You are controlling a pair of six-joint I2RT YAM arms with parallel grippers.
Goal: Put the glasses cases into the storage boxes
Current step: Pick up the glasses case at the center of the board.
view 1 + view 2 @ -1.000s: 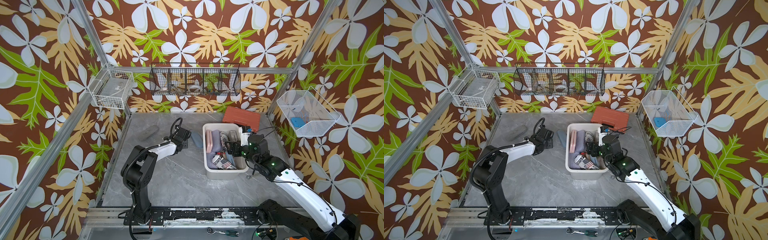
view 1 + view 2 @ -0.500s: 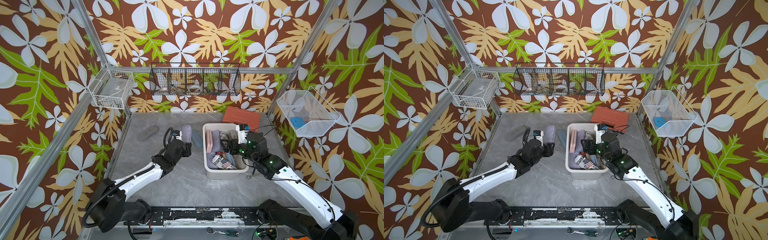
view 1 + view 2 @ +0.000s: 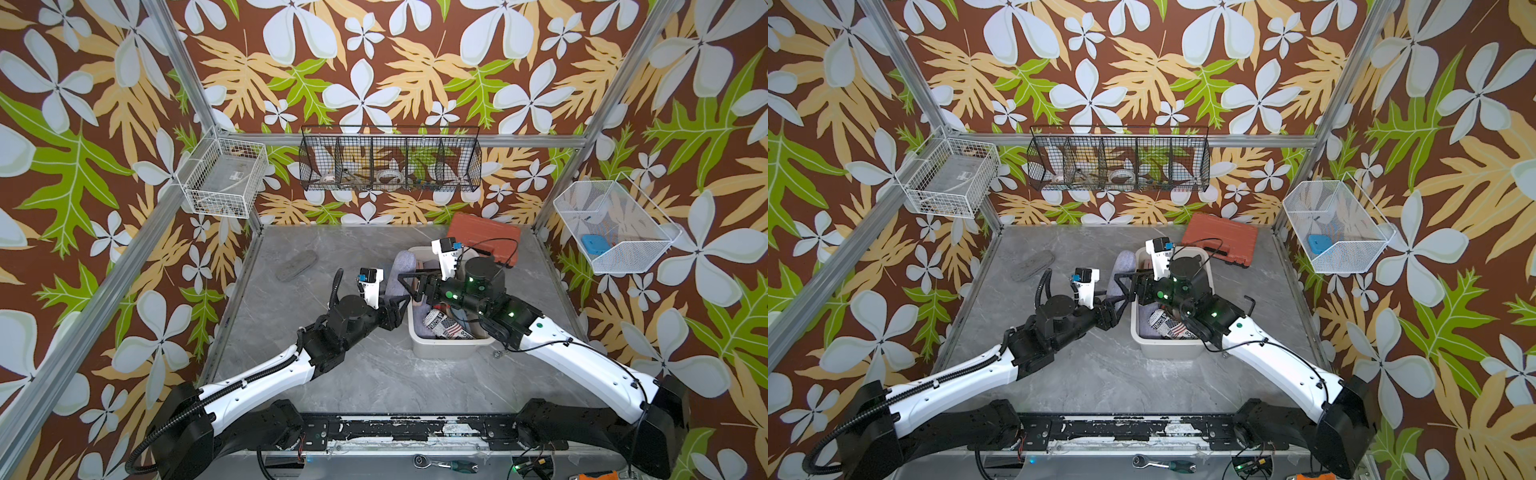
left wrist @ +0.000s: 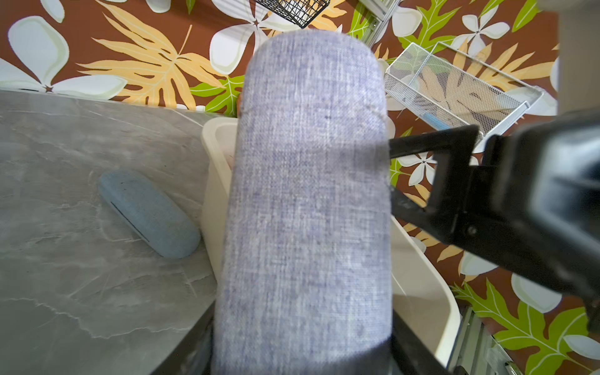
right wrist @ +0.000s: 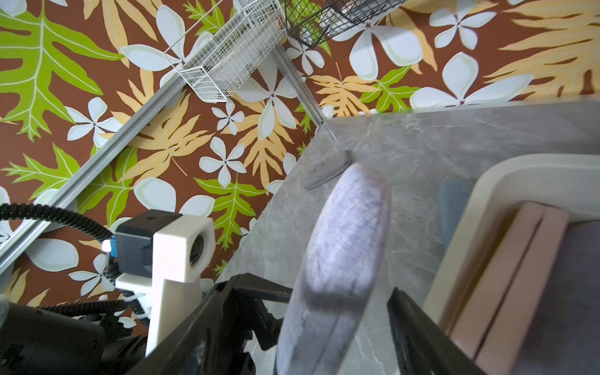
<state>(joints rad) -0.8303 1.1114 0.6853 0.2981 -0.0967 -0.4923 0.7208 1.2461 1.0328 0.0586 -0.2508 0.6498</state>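
The left jaws had brought the lavender case (image 3: 401,270) closer, gripping its near end, now over the left rim of the tub (image 3: 444,351). The right jaws stood open around that case. A blue case (image 4: 147,212) lay just left of the tub; a pink case (image 5: 506,279) and a newspaper-print case (image 3: 446,326) lay inside it

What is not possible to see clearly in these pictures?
- Left fingers: in the left wrist view the lavender case hides them.
- Tub contents: in both top views the right arm covers most.
- Light blue case: hidden in both top views under the lavender case.
- Black wire basket contents: too small in every view.
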